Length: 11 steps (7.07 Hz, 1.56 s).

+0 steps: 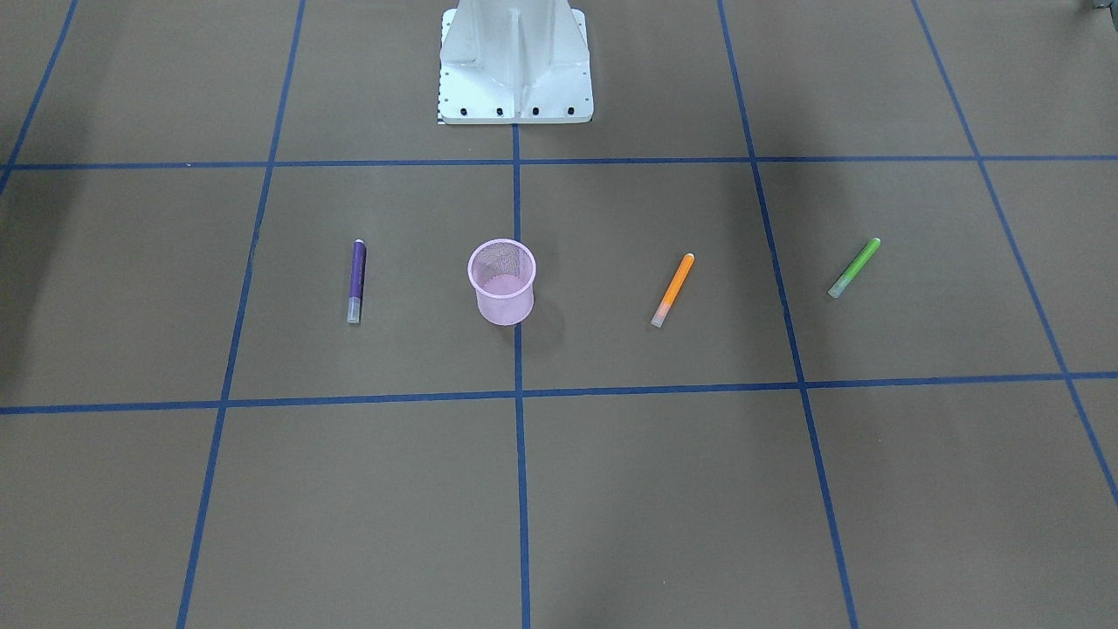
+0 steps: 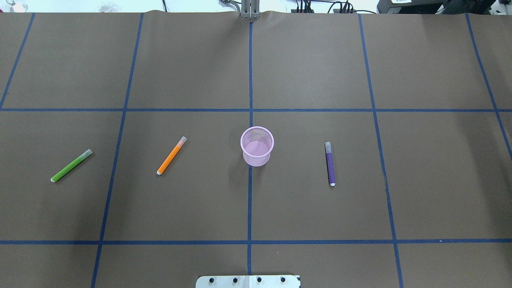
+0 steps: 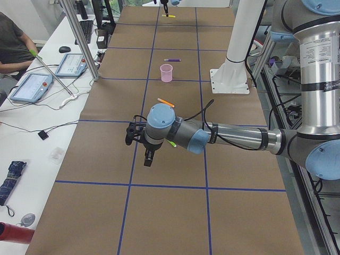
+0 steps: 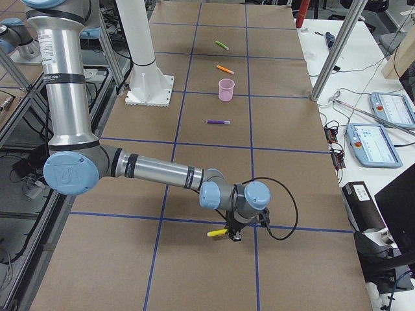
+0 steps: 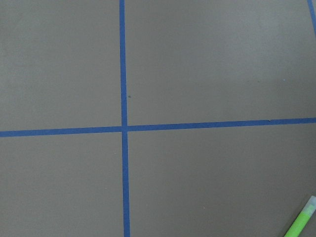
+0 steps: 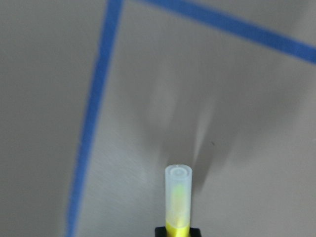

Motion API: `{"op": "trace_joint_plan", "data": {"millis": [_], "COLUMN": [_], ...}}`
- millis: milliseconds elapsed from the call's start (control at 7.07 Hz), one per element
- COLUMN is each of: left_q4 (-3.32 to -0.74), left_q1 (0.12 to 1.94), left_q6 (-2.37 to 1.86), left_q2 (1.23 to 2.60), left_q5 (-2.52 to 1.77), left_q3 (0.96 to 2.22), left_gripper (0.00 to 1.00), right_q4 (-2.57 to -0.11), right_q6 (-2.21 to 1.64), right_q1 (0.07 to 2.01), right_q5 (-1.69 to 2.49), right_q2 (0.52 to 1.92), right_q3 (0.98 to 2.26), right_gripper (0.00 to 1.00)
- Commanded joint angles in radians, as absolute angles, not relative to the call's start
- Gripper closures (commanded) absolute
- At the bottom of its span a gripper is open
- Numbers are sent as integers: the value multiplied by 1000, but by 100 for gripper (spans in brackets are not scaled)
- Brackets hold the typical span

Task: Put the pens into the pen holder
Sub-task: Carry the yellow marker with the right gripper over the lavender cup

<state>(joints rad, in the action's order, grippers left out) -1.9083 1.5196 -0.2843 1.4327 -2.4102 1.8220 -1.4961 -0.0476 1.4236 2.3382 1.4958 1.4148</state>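
Left gripper (image 3: 149, 158), well left of the cup (image 2: 256, 159): spread wide. Green pen (image 2: 71, 165) and orange pen (image 2: 171, 155) lie left of the cup, purple pen (image 2: 330, 163) right. Far right, the right gripper (image 6: 177, 232) pinches the yellow pen (image 6: 177, 202). Pens look light, stiff, slick; grip mid-barrel

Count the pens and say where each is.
4. Purple pen lies right of the pen holder in the overhead view; orange pen and green pen lie left of it; yellow pen is by the right gripper, far off to the robot's right. The pen holder looks empty.
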Motion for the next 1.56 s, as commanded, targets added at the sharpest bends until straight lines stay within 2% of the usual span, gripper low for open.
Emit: {"op": "trace_joint_plan", "data": {"millis": [0, 283, 424, 707, 990, 1414], "left_q4": [-1908, -1940, -1956, -1957, -1959, -1960], "left_q1": [1490, 1393, 1331, 1302, 1298, 1296], "left_q6": [-284, -410, -426, -426, -416, -422], "left_q2": [1450, 1475, 1526, 1540, 1542, 1549], "left_q5": [-2453, -2499, -2496, -2494, -2493, -2493], "left_q3": [1819, 1838, 1833, 1833, 1833, 1832], "left_gripper": [0, 1, 1, 1, 1, 1], "right_q4": [-1433, -1286, -1261, -1275, -1491, -1543], "right_q6": [-487, -994, -1232, -1597, -1741, -1773], "right_q1": [1404, 1198, 1078, 860, 676, 516], "right_q5": [2352, 2309, 2208, 2014, 1805, 1465], "right_q2": [1493, 1464, 1409, 1233, 1005, 893], "right_q3": [1642, 1782, 1854, 1882, 1879, 1858], "right_gripper": [100, 100, 100, 100, 100, 100]}}
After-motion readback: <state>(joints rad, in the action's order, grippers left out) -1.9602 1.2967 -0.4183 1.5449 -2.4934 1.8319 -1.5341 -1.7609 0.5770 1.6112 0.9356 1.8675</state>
